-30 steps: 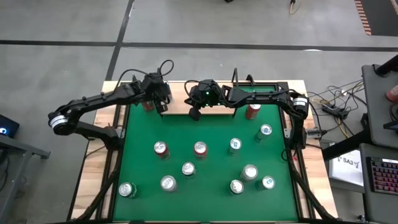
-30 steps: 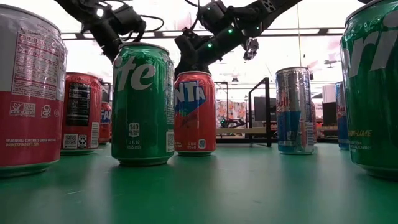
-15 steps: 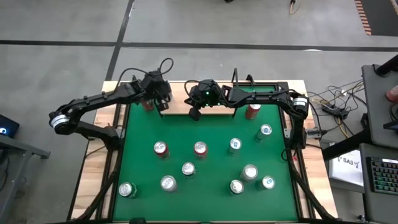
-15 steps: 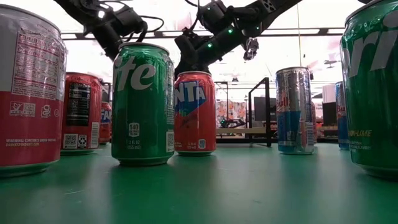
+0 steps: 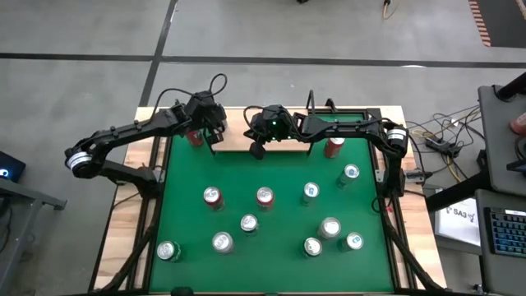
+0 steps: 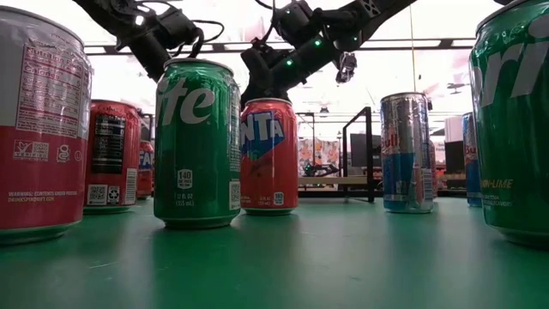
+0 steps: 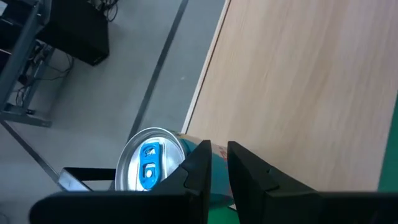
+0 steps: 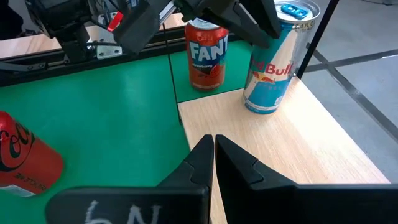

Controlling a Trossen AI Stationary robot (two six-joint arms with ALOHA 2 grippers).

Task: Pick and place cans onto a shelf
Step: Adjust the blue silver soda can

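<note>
- We are looking at the shelf (image 5: 283, 123), a light-wood board lying along the far edge of the green table (image 5: 271, 210), with black wire uprights (image 5: 312, 100) at its end.
- The left gripper (image 7: 214, 163) is hovering over the shelf's left end, its fingers nearly together with only a thin gap showing and nothing between them.
- A silver-blue can (image 7: 149, 168) is standing upright on the shelf's left end, just beside the left gripper's fingers and outside them; we cannot tell whether they are touching.
- A red Fanta can (image 8: 207, 53) is standing on the table just beside that can, off the shelf's edge.
- The right gripper (image 8: 213, 149) is hanging over the shelf near its middle, fingers pressed together and holding nothing.
- A red can (image 5: 334, 146) is standing on the table just to the right of the shelf's right end.
- The other cans are standing scattered on the table, well apart from the shelf, among them a green one (image 6: 197, 142) and a red one (image 6: 268, 154).
</note>
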